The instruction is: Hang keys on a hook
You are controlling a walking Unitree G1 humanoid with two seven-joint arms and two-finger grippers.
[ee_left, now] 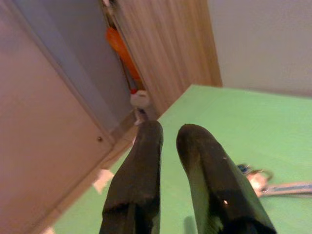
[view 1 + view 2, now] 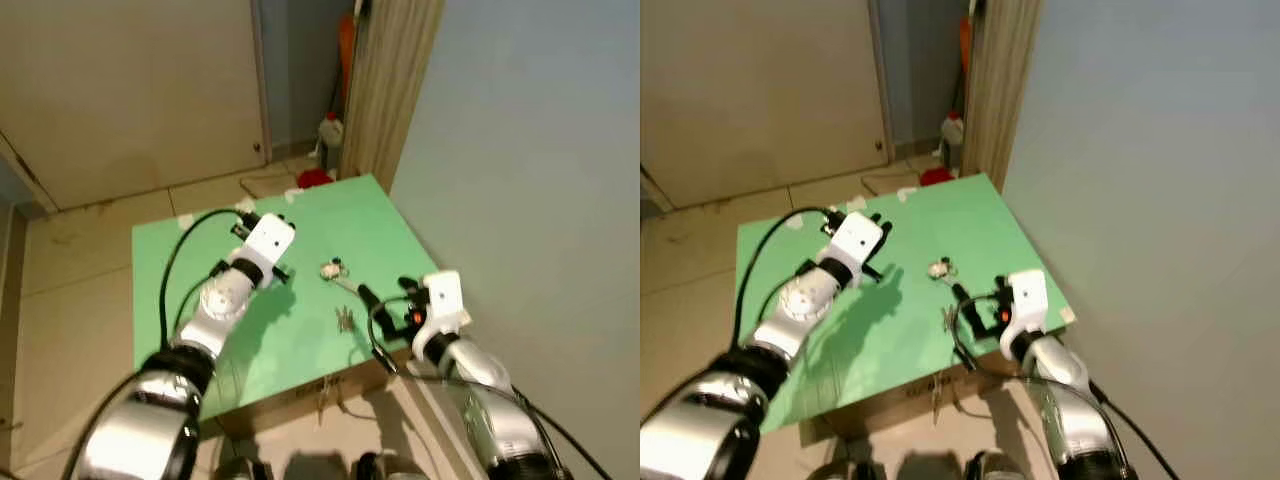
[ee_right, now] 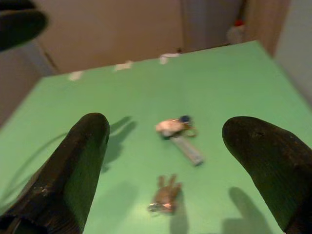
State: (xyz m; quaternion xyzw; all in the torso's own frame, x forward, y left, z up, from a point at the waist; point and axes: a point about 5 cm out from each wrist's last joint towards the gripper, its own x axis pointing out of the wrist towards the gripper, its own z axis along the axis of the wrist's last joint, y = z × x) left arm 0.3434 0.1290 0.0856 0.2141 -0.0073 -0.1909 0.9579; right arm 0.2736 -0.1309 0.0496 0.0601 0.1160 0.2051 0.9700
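- Nearest the head camera: right gripper (image 2: 385,297) near the front right corner of the green table (image 2: 170,260), fingers spread wide apart, nothing between them.
- Just ahead of those fingers in the right wrist view: bunch of keys (image 3: 165,195) flat on the green top, separate from a pale fob with a grey strap (image 3: 187,149) lying further in toward the table's middle.
- Keys (image 2: 344,319) near the front edge, right of centre, slightly to the left of the open right gripper and apart from it; not touched, not lifted.
- Left gripper (image 1: 170,161) over the middle of the table, fingers close together with a narrow gap, gripping nothing; fob and strap just beside it, toward the right edge.
- Risk: flat, thin keys on a smooth top likely to slide away or slip out of a pinch from above.
- Risk: closing on the strap or fob alone likely to leave the bunch behind on the table.
- Risk: keys close to the front edge, so a nudge toward it could push them off onto the tiled floor (image 2: 70,250).
- No hook identifiable in these pictures; a turn or walk with a loose grip could mean a drop.
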